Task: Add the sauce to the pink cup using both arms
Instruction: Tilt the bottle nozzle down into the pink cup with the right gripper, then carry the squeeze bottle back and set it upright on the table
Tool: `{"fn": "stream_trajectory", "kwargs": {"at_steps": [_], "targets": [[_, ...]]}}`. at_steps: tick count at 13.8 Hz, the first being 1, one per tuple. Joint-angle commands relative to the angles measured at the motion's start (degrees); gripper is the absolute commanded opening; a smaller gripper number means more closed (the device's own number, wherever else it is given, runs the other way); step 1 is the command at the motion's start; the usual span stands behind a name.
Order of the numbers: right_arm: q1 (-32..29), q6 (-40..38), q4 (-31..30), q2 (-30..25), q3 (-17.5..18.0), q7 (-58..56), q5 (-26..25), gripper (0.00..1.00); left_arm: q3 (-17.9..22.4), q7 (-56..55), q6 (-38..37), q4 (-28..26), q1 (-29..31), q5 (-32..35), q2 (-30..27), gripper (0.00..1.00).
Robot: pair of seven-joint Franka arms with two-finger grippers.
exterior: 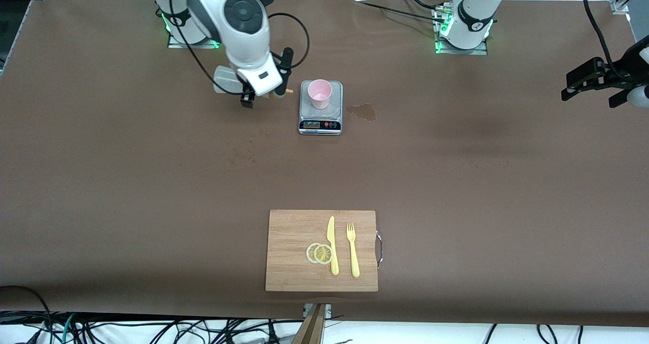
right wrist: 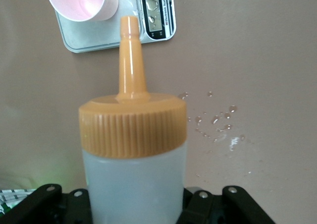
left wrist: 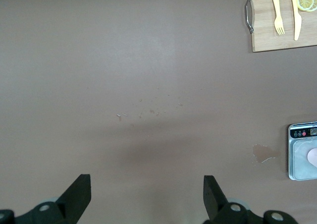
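The right arm bends down from its base, and the right gripper (exterior: 261,94) hangs over the table just beside the grey scale (exterior: 321,122), on the side toward the right arm's end. Its jaws are clamped on the sauce bottle (right wrist: 133,169), which is tipped over so its orange nozzle (right wrist: 131,55) points toward the scale. The nozzle tip stops short of the pink cup (exterior: 320,93), not over its rim. That one cup stands upright on the scale's platform, open mouth up.

The left arm waits, with the left gripper (exterior: 593,82) up in the air over the edge of the table at the left arm's end, well apart from the scale. Its two black fingers (left wrist: 77,196) stand spread wide with nothing between them.

A small wet stain (exterior: 364,111) marks the table just beside the scale, toward the left arm's end. Nearer the front camera than the scale, well apart from it, lies one wooden cutting board (exterior: 294,273) with a metal handle, close to the table's front edge. On it are one yellow knife (exterior: 332,245), one yellow fork (exterior: 353,250) and two overlapping lemon slices (exterior: 319,253). Between scale and board the brown tabletop (exterior: 152,181) is wide and bare.
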Motion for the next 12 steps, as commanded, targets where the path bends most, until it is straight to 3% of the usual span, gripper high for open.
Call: {"fn": "stream_trajectory", "kwargs": {"at_steps": [1, 4, 12], "targets": [[-5.8, -0.7, 0.8, -0.4, 0.1, -9.3, 5.4, 0.1, -0.2, 0.0, -1.4, 2.0, 0.4, -0.7, 0.6, 1.0], [-11.5, 1.5, 1.5, 1.2, -2.3, -22.2, 13.7, 0.1, -0.1, -0.1, -1.4, 2.0, 0.5, -0.7, 0.6, 1.0], [-12.6, -0.8, 1.4, 8.9, -22.1, -64.3, 44.4, 0.1, -0.1, 0.0, -1.4, 2.0, 0.5, -0.7, 0.6, 1.0]]}}
